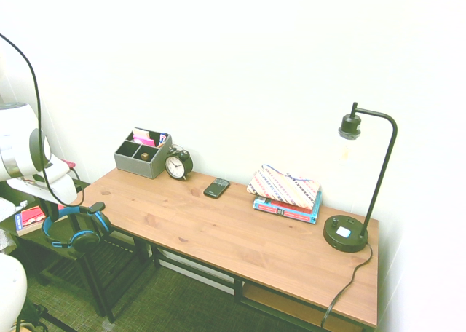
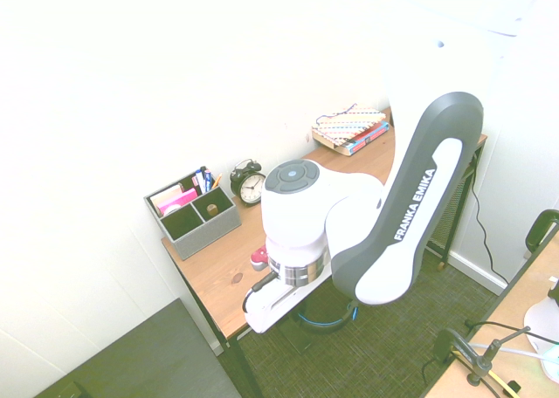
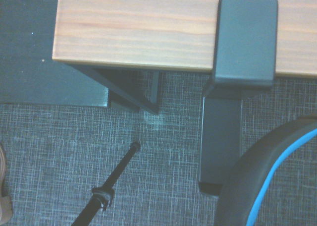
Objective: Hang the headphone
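Note:
The headphone, with a blue headband and black ear cups, hangs in the air just off the left end of the wooden desk. My gripper sits at the left side of the headband and is shut on it. A black hook clamp sits on the desk's left corner, right beside the headband; whether the band rests on it I cannot tell. The wrist view shows the hook clamp over the desk edge and the headphone arcing in below it. In the second exterior view my arm hides all but a blue sliver of the headphone.
On the desk stand a grey organizer, an alarm clock, a phone, books under a patterned pouch and a black lamp. A red book lies on a low stand left of the desk.

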You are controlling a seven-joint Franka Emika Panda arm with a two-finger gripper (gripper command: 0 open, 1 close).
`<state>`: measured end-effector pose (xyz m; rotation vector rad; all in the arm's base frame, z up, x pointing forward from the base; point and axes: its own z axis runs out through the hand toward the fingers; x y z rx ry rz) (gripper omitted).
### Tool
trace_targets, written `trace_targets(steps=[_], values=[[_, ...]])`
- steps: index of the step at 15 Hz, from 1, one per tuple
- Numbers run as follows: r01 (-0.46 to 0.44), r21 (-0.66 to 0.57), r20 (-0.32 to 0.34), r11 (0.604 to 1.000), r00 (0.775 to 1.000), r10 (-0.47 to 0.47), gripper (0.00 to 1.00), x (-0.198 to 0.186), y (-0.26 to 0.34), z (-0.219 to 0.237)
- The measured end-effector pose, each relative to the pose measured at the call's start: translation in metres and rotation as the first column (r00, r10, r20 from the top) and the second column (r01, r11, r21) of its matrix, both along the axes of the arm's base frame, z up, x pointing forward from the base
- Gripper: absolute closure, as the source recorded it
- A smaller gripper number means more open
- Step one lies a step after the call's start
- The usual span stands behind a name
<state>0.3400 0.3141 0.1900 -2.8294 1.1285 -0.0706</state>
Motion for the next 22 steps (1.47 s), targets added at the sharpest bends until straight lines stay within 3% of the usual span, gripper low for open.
trace_targets(steps=[3, 8, 9, 22], values=[[0.000, -0.010, 0.011, 1.000, 1.000, 0.000, 1.00, 0.000, 0.020, -0.029], [-0.009, -0.029, -0.029, 1.000, 1.000, 0.009, 1.00, -0.003, 0.041, -0.074], [-0.009, -0.030, -0.030, 1.000, 1.000, 0.008, 0.00, 0.000, 0.042, -0.079], [0.026, -0.077, -0.042, 0.997, 0.999, -0.030, 0.00, 0.022, 0.033, -0.116]])
